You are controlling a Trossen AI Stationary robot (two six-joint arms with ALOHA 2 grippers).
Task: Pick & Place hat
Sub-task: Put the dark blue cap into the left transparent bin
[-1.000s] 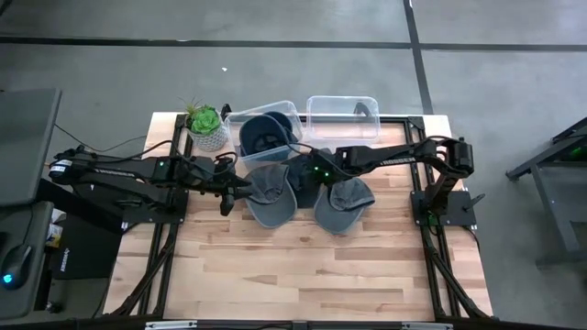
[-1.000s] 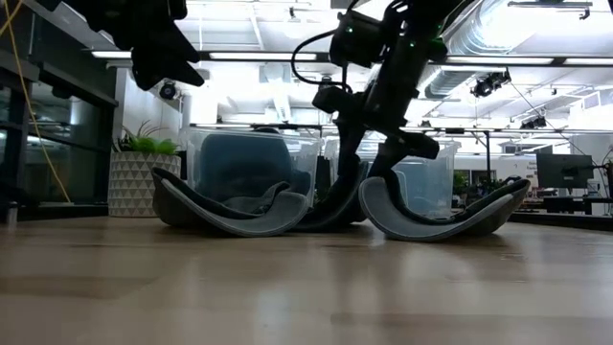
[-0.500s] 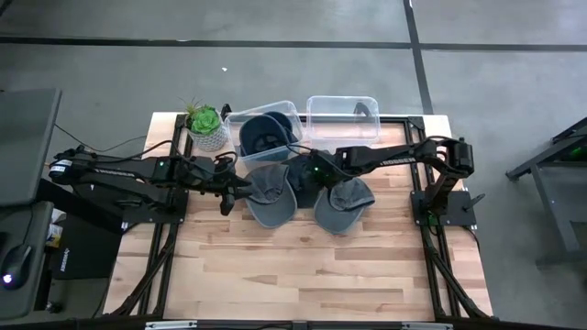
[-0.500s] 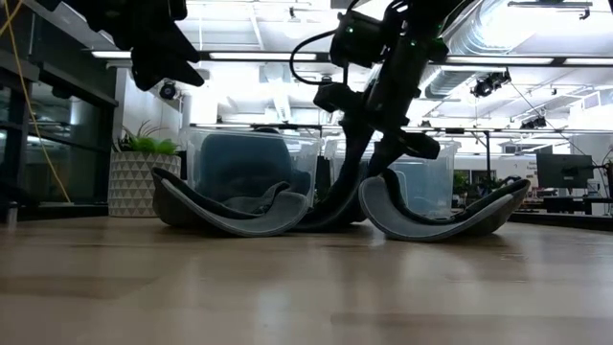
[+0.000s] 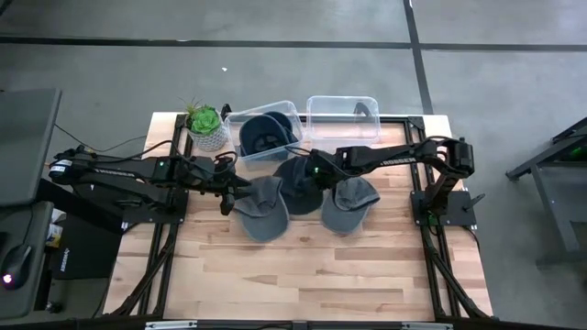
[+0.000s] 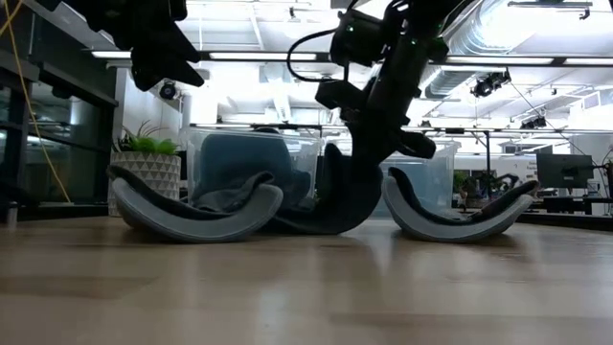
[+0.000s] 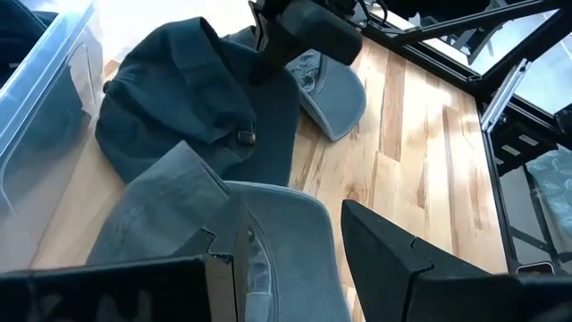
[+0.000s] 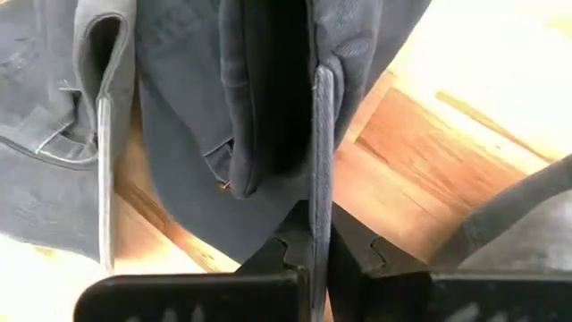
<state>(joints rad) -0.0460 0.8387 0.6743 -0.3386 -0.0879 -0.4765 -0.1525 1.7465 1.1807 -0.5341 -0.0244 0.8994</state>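
Observation:
Three hats lie mid-table: a grey hat [image 5: 260, 211] on the left, a dark hat [image 5: 295, 186] in the middle and another grey hat [image 5: 349, 203] on the right. My right gripper [image 5: 311, 170] is shut on the dark hat, which stands up between the two grey ones [image 6: 337, 196]. My left gripper [image 5: 229, 197] hangs open well above the left grey hat [image 7: 268, 241], touching nothing. A further dark hat lies inside the left clear bin [image 5: 240, 122]. My right gripper pinches a thin edge of the dark hat [image 8: 320, 192] between its two shut fingers, at the hat's right side. The fingers come from above, slanting from the table's right. The hat is raised on edge, its lower part [image 6: 321, 222] on the table.
A clear bin [image 5: 342, 103] stands at the far edge, right of the bin with the hat. A potted plant [image 5: 205, 124] sits at the far left. The near half of the wooden table [image 5: 303, 275] is bare wood.
My right gripper has shut on the dark hat and drawn it up on edge. The left grey hat has slid toward the table's left and near edges, and the right grey hat has shifted slightly right.

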